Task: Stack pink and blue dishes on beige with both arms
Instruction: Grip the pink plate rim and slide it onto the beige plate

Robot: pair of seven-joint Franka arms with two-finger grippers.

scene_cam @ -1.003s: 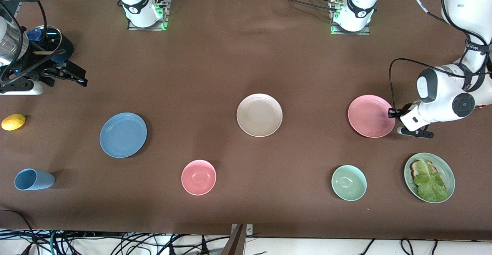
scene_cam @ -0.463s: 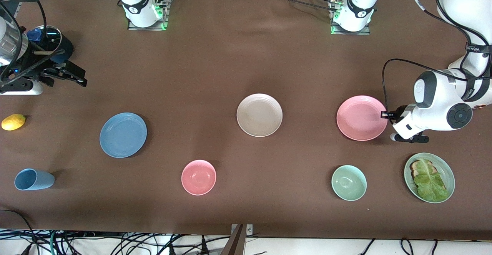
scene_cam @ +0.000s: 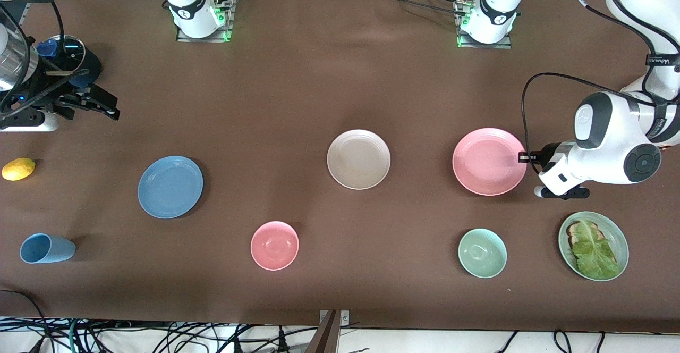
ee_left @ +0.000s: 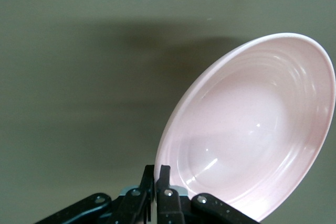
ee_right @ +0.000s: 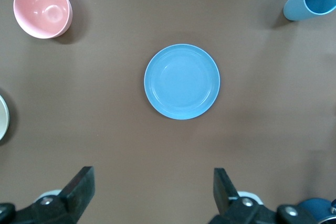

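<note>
Left gripper [scene_cam: 525, 157] jaws pinched on the pink plate [scene_cam: 489, 161] rim, right of frame centre; plate tips in the wrist view. Carry it level, centre over the beige plate [scene_cam: 358, 159] at mid-frame, release low. Right gripper [ee_right: 152, 190] waits, jaws wide, above the blue plate [scene_cam: 170, 186] at lower left. All three: smooth, shallow-rimmed discs with faint rings, likely slippery.

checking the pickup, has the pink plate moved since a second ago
Yes. The pink plate, its rim pinched by the shut left gripper, has shifted toward the beige plate, which has stayed put; the gap between them is smaller.
</note>
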